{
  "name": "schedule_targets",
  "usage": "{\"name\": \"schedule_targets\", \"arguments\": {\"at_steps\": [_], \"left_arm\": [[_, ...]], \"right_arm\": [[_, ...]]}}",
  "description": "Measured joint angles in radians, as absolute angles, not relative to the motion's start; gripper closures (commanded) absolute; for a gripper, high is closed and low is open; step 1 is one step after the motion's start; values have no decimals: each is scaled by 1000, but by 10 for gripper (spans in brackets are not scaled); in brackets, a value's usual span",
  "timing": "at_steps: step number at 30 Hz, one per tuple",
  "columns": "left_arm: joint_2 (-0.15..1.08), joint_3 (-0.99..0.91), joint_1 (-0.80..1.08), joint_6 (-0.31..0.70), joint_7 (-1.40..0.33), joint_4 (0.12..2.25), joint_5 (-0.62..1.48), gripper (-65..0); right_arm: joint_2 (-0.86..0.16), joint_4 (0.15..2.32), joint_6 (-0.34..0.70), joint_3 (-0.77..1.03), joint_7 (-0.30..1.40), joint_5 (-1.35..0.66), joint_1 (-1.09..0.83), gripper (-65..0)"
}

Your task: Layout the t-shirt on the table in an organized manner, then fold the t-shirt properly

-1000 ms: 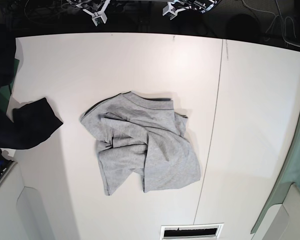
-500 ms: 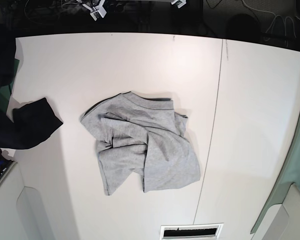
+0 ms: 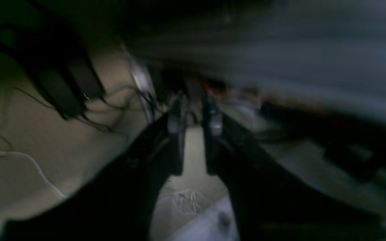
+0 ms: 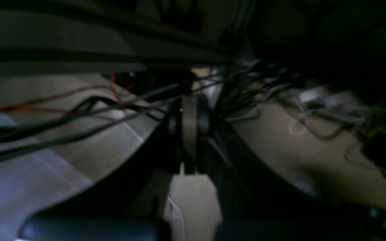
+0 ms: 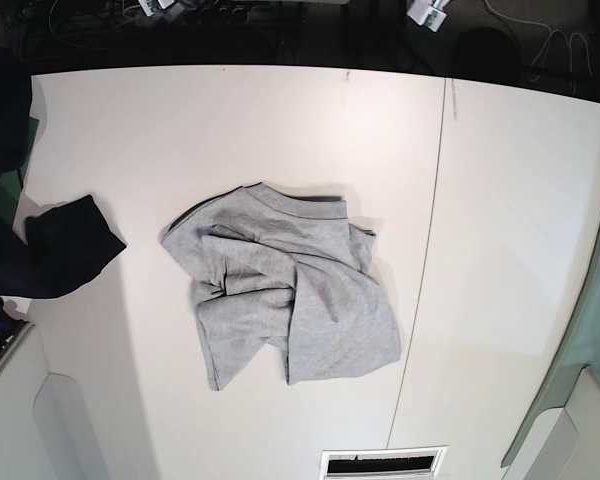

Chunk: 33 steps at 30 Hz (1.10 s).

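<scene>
The heather-grey t-shirt (image 5: 290,290) lies crumpled in the middle of the white table (image 5: 500,200), collar toward the far side, with no lettering showing. Both arms are back beyond the far edge; only a white tip of each shows at the top of the base view, the left arm (image 5: 427,14) and the right arm (image 5: 160,5). In the blurred left wrist view my left gripper (image 3: 194,108) points at cables with a narrow gap between its fingers and nothing in it. My right gripper (image 4: 189,115) has its fingers pressed together, empty.
A dark navy cloth (image 5: 65,245) lies at the table's left edge. A thin dark seam (image 5: 425,250) runs across the table right of the shirt. A slotted vent (image 5: 383,463) sits at the near edge. Green fabric (image 5: 590,350) hangs at the right.
Both arm tips have drawn farther back and apart along the top of the base view. The left jaws have parted. The t-shirt has not moved.
</scene>
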State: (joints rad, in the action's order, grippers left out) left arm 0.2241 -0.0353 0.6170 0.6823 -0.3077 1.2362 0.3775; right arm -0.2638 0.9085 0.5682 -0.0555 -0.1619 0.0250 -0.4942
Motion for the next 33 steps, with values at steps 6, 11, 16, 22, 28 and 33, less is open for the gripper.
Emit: {"name": "schedule_targets", "arguments": {"at_steps": [6, 11, 16, 22, 28, 33], "left_arm": [[228, -194, 703, 683, -477, 1518, 551, -171], [231, -284, 734, 683, -513, 1734, 667, -171], [231, -289, 737, 686, -524, 1881, 684, -211], [260, -233, 689, 685, -527, 1902, 688, -353], [273, -20, 529, 574, -517, 1896, 537, -353], [264, 84, 360, 503, -482, 1808, 438, -353]], "right_arm": [[-372, 1354, 569, -93, -152, -96, -715, 0], [-452, 1682, 560, -66, -151, -131, -791, 0], [-468, 1845, 562, -25, -135, -134, -734, 0], [-414, 1826, 546, -24, 47, -223, -492, -88], [-232, 1729, 453, -24, 104, -243, -235, -330], [-65, 1538, 454, -21, 110, -171, -28, -330]]}}
